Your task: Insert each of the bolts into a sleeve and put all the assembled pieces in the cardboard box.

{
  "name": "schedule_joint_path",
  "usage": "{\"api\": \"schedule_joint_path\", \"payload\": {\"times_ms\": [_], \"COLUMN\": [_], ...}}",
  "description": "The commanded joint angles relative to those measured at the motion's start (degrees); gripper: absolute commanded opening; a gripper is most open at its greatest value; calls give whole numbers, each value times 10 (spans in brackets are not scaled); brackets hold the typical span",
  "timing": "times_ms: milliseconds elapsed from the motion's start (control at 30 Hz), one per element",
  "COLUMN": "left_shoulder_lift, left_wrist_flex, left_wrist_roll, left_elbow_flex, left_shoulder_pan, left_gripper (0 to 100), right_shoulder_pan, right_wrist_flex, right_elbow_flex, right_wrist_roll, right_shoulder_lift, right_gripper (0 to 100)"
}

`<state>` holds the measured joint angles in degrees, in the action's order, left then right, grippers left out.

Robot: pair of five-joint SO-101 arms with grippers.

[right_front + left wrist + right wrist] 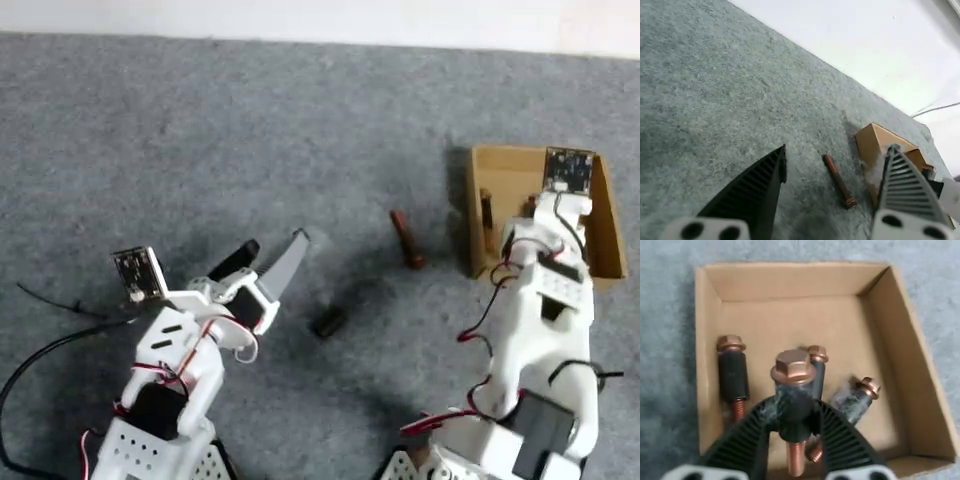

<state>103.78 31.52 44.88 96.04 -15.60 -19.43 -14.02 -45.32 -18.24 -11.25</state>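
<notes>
My right gripper [792, 409] hangs over the cardboard box [790, 282], shut on an assembled piece [792, 390], a copper bolt in a black sleeve, head pointing away from the wrist. Three more assembled pieces lie on the box floor: one [733, 372] by a side wall, one [816, 362] in the middle, one [855, 397] beside it. A loose copper bolt [406, 238] lies on the carpet just left of the box [480, 165]. A black sleeve [328, 322] lies nearer the arms. My left gripper [268, 252] is open above the carpet, left of the sleeve, with the bolt [839, 181] ahead between its fingers.
Grey carpet [200, 130] covers the whole table. A white wall edge [320, 20] runs along the far side. A black cable [40, 350] trails off the left arm's base at the left edge.
</notes>
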Motion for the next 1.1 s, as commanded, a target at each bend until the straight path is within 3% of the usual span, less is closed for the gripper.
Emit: {"api": "schedule_joint_path", "payload": {"times_ms": [0, 67, 333, 633, 833, 1067], "left_shoulder_lift": [8, 8, 8, 8, 8, 8], "left_wrist_flex": [-4, -4, -4, -4, -4, -4], "left_wrist_roll": [-3, -3, -3, -3, -3, -3], "left_elbow_flex": [11, 11, 11, 11, 11, 11], "left_shoulder_pan": [5, 5, 5, 6, 6, 6], "left_gripper": [295, 295, 295, 295, 295, 295], "right_shoulder_pan": [-3, 3, 22, 214, 329, 335], "right_wrist_flex": [20, 20, -13, -205, -245, -237], "right_elbow_flex": [38, 36, 15, -6, -8, -1], "right_wrist_roll": [-4, -5, -4, -8, -7, -8], "right_shoulder_lift": [8, 13, -63, -175, -144, -12], "right_gripper": [152, 192, 191, 191, 191, 191]}}
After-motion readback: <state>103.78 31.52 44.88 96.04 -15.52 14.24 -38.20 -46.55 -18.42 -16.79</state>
